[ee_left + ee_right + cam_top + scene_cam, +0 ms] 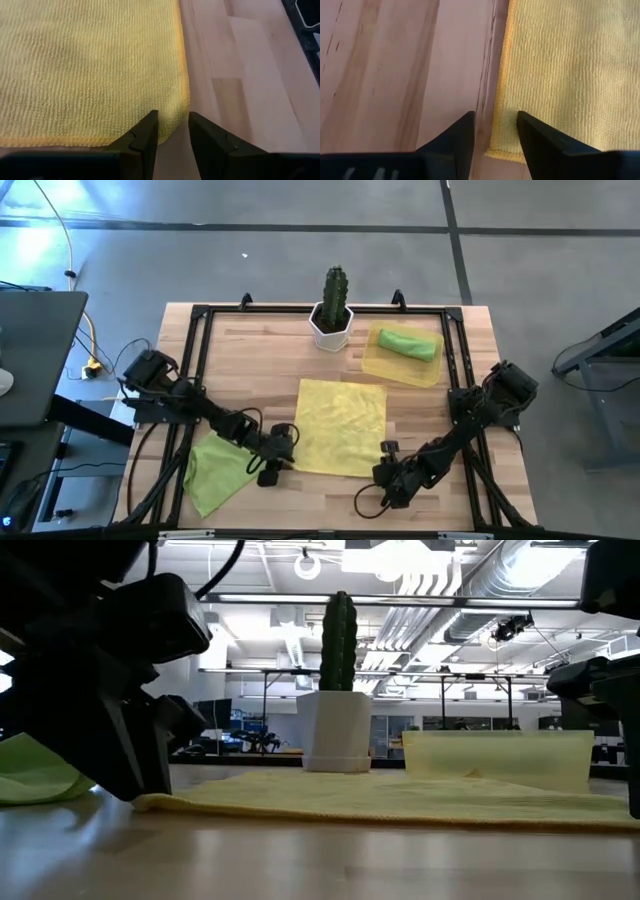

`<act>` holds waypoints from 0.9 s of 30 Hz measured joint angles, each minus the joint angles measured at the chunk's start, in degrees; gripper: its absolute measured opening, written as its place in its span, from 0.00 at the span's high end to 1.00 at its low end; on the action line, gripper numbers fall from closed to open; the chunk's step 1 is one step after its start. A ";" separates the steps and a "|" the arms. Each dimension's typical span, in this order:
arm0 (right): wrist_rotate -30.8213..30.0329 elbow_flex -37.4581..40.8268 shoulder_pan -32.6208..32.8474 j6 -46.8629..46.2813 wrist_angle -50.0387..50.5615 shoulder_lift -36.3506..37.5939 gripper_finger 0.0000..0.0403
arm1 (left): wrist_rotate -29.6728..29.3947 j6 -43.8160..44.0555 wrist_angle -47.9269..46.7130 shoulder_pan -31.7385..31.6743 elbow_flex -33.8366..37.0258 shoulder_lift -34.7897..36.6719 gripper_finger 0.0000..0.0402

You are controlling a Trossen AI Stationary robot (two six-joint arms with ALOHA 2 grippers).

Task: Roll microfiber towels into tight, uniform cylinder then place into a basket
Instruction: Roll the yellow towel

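Well ahead of my tool stands a green cactus (335, 285), upright in its white hexagonal pot (331, 328). A bare wooden table (250, 370) lies under me, black frame (200, 340) around.

So on the table (250, 350) I count three towels: one yellow (340, 425) spread flat, one green (212, 468) lying loose, one green roll (409, 344) sitting in the single basket (372, 364). One cactus pot (332, 326). Two arms, so two pincers, left (283, 450) and right (385, 463).
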State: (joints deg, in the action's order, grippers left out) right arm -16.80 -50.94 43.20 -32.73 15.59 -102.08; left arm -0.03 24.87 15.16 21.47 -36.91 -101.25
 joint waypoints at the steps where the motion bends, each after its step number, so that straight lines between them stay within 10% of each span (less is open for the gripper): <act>1: -0.22 0.00 0.00 0.00 0.00 -0.17 0.67 | -0.86 -0.79 -0.02 0.32 0.02 -0.06 0.75; 13: -2.17 -0.04 0.04 -2.67 -0.58 -2.58 0.97 | -8.26 -12.62 -0.24 3.06 0.04 -0.17 0.75; 27: -1.50 0.58 -0.91 -5.86 -0.42 1.20 1.00 | -3.79 -5.88 3.61 3.34 0.37 0.68 0.99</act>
State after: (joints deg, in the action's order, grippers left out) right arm -18.31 -50.36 42.29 -38.59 15.17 -100.88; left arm -3.83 18.99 18.77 24.80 -36.53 -100.58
